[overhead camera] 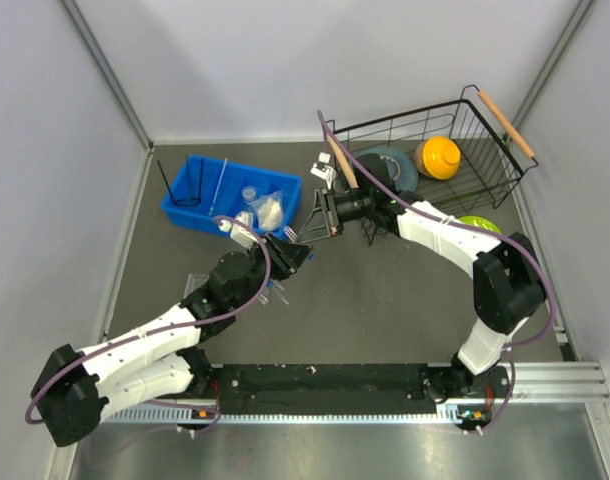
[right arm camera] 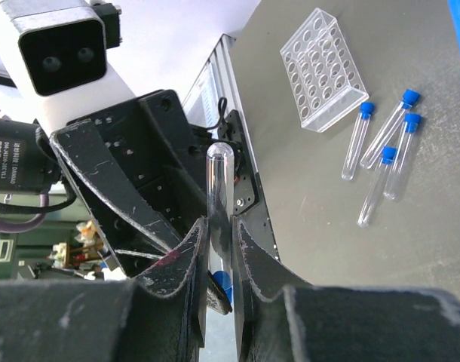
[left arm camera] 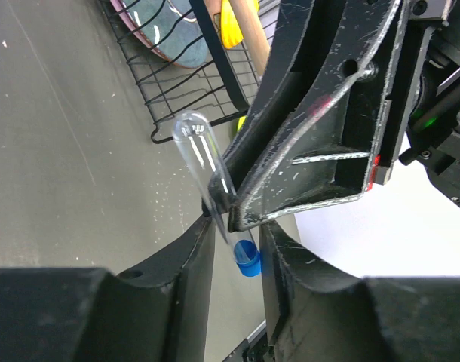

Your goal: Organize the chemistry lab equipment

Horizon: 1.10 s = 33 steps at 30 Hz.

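A clear blue-capped test tube [right arm camera: 219, 188] is clamped about level between my right gripper's [right arm camera: 221, 226] shut fingers. In the left wrist view the same tube [left arm camera: 203, 158] slants up, and its blue cap [left arm camera: 247, 262] hangs between my left gripper's [left arm camera: 237, 237] open fingers, with a gap on the left side only. The two grippers meet above the table's middle, left [overhead camera: 293, 250] and right [overhead camera: 320, 218]. A clear plastic tube rack [right arm camera: 324, 68] stands on the table with several loose blue-capped tubes [right arm camera: 381, 154] beside it. The ring stand [overhead camera: 180, 185], glass rod [overhead camera: 221, 178], small cup [overhead camera: 250, 193] and white packet [overhead camera: 268, 210] lie in a blue bin.
The blue bin [overhead camera: 200, 215] sits at the back left. A black wire basket [overhead camera: 485, 150] at the back right holds an orange dish [overhead camera: 438, 157] and a grey dish [overhead camera: 390, 160]. A green dish [overhead camera: 477, 223] shows behind the right arm.
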Motion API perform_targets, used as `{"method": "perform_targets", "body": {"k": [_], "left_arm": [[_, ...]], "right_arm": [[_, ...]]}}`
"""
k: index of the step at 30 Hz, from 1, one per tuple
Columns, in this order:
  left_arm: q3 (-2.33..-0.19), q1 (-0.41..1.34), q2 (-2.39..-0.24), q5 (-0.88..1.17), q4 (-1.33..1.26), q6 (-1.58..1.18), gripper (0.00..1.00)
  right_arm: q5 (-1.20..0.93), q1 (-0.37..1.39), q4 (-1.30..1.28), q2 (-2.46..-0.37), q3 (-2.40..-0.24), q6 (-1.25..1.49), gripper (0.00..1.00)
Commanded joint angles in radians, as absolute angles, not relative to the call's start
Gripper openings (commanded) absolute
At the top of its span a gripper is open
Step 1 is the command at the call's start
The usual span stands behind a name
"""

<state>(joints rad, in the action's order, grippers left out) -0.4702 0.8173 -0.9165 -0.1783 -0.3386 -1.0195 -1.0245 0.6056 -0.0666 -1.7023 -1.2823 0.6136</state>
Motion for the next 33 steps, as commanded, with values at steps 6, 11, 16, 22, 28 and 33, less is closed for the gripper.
{"method": "perform_targets", "body": {"k": [6,11,16,22,28,33], "left_arm": [[-0.499,0.821,-0.913,-0.137,-0.361,-1.025,0.15],[-0.480,0.819,-0.853,-0.134,-0.330,-0.999,0.09],[-0.517,0.790,-0.756,-0.026,-0.174,-0.921,0.08],[-0.601,0.756,-0.709,0.196,0.055,-0.781,0.08],[-0.661,0.689,-0.788,0.510,0.147,-0.716,0.08],[-0.699,0.658,-0.893,0.718,0.100,-0.747,0.08]], "right_arm": [[-1.029,0.601,-0.012,-1.629,-1.266,0.600,0.11],[-1.012,0.600,-0.118,-1.598,-1.292,0.436,0.18],[-0.941,0.600,-0.345,-1.530,-1.350,0.114,0.39],[-0.946,0.594,-0.651,-1.433,-1.414,-0.469,0.54],[-0.980,0.597,-1.240,-1.445,-1.633,-1.253,0.69],[-0.881,0.681,-1.388,-1.431,-1.669,-1.550,0.73]]}}
